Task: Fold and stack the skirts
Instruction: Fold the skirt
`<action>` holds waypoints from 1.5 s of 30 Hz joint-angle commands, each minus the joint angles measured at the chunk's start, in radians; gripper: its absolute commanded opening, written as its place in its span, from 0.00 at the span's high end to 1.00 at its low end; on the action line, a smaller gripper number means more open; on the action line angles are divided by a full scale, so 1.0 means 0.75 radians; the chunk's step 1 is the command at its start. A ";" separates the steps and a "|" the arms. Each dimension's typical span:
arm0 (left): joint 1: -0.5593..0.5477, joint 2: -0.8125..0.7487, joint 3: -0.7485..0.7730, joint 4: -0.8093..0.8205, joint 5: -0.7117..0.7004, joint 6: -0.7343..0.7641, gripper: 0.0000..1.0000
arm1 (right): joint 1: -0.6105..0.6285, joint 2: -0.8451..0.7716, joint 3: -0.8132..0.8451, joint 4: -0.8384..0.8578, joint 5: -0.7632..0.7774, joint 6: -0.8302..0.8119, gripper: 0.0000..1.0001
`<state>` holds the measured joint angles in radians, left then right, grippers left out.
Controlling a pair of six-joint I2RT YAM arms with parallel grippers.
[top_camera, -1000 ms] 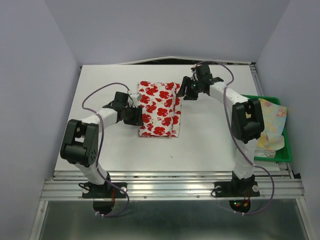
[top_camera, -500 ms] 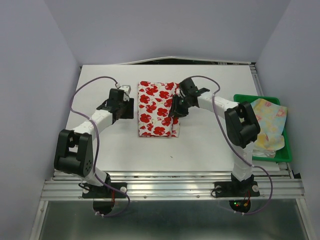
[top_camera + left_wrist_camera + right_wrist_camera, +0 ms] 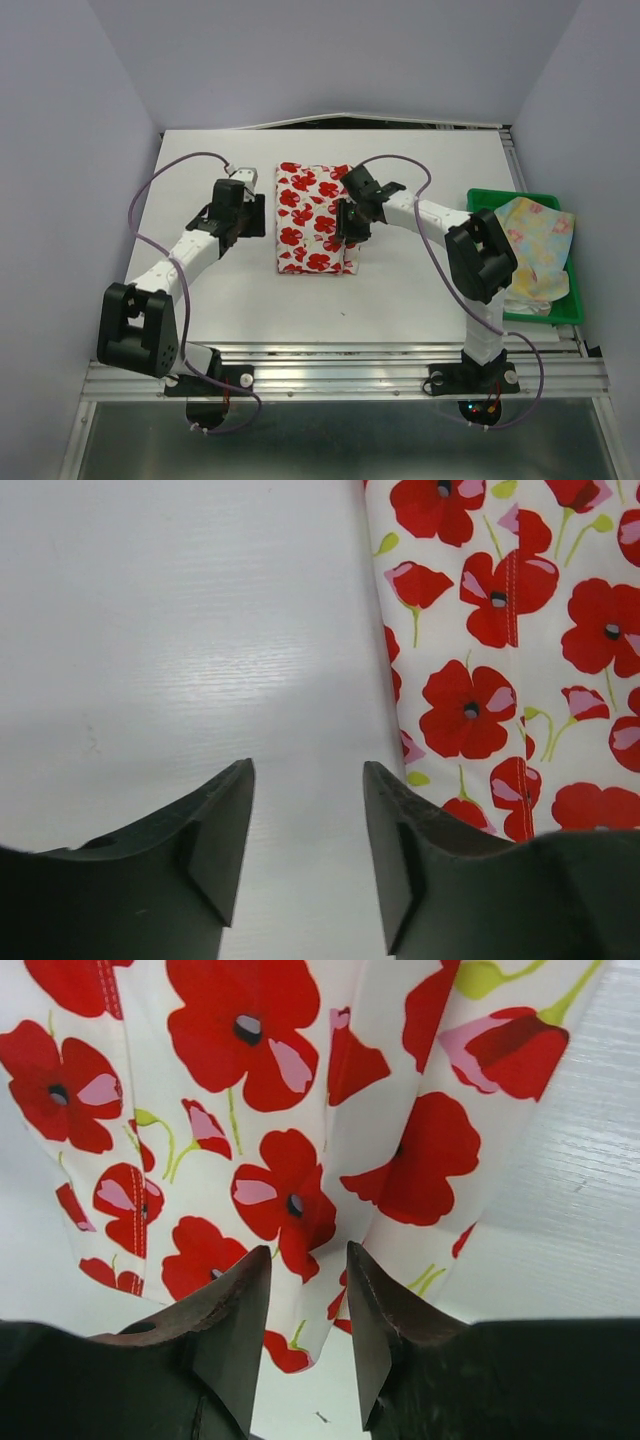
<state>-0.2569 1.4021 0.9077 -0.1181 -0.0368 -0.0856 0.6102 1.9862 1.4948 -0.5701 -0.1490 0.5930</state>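
Note:
The white skirt with red flowers [image 3: 312,215] lies folded into a tall rectangle at the table's middle. My left gripper [image 3: 254,214] is open and empty over bare table just left of the skirt's left edge; the left wrist view shows its gripper [image 3: 308,780] beside the skirt [image 3: 510,630]. My right gripper [image 3: 346,224] hangs over the skirt's right edge. In the right wrist view its gripper [image 3: 308,1260] stands open astride a raised fold of the skirt [image 3: 250,1110]. The pale yellow floral skirt [image 3: 542,245] lies crumpled in the tray.
The green plastic tray [image 3: 492,196] sits at the table's right edge, beside the right arm's elbow. White table [image 3: 400,290] stretches in front of the skirt. Grey walls close in the left, right and back.
My left gripper has drawn back off the skirt's left edge, up and to the left. My right gripper has moved from the skirt's far right corner down along its right edge.

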 commanded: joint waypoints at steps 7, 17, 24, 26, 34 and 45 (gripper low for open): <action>-0.254 -0.276 -0.161 0.098 0.138 0.556 0.01 | 0.015 -0.053 -0.015 -0.042 0.021 0.027 0.59; -0.625 -0.258 -0.288 0.022 -0.047 1.094 0.01 | 0.015 -0.042 -0.009 -0.038 -0.055 0.038 0.68; -0.700 -0.107 -0.263 0.096 -0.213 1.086 0.01 | 0.000 -0.045 -0.044 -0.040 -0.098 0.044 0.63; -0.707 -0.088 -0.263 0.098 -0.227 1.114 0.01 | -0.014 -0.038 -0.046 -0.040 -0.114 0.054 0.64; -0.707 -0.033 -0.269 0.147 -0.274 1.112 0.01 | -0.026 -0.028 -0.054 -0.025 -0.176 0.052 0.64; -0.684 0.061 -0.278 0.268 -0.301 1.100 0.01 | -0.063 -0.014 -0.066 -0.017 -0.255 0.058 0.65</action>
<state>-0.7769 1.4322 0.7017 0.0307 -0.2462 0.7361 0.5724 1.9862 1.4555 -0.5999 -0.3084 0.6266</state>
